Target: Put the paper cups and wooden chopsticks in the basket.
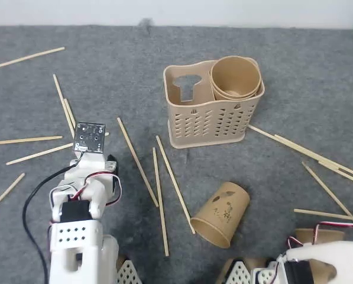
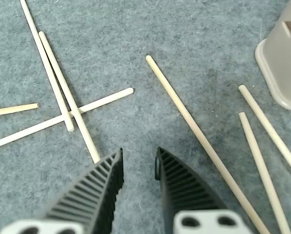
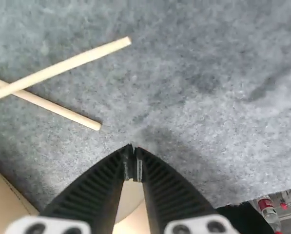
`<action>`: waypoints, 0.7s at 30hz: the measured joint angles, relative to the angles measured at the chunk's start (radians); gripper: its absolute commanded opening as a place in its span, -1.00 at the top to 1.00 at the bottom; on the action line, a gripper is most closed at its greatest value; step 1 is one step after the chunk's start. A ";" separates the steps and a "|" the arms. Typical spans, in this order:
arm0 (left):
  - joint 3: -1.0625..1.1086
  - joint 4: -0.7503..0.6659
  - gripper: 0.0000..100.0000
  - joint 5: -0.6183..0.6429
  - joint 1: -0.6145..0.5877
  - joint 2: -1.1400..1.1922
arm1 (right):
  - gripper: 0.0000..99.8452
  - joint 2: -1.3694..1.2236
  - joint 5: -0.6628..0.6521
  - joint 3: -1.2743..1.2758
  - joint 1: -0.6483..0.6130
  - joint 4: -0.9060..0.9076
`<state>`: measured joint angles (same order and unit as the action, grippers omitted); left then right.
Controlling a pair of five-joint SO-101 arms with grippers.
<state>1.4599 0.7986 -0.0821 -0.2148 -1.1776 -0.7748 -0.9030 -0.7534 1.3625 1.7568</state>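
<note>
A tan slotted basket stands at the back centre with two nested paper cups in its right compartment. A third paper cup lies on its side in front of the basket. Wooden chopsticks are scattered over the grey carpet. The left arm is at the lower left. Its gripper hovers slightly open and empty over the carpet between a pair of chopsticks and one long chopstick. The right gripper is shut on nothing, low over the carpet near two crossed chopsticks.
The basket's corner shows in the left wrist view. More chopsticks lie to the right of the basket. Part of the right arm shows at the lower right edge. A pale wall runs along the carpet's far edge.
</note>
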 measured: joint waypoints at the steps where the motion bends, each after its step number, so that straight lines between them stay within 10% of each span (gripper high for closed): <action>1: 0.000 0.000 0.79 0.000 0.000 0.000 | 0.99 0.000 0.000 0.000 -0.008 0.000; 21: 0.000 0.000 0.79 0.000 0.000 0.000 | 0.98 0.000 0.186 0.000 -0.308 0.000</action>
<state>1.4599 0.7986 -0.0821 -0.2148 -1.1776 -0.7748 -0.7173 -0.7534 1.0541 1.7568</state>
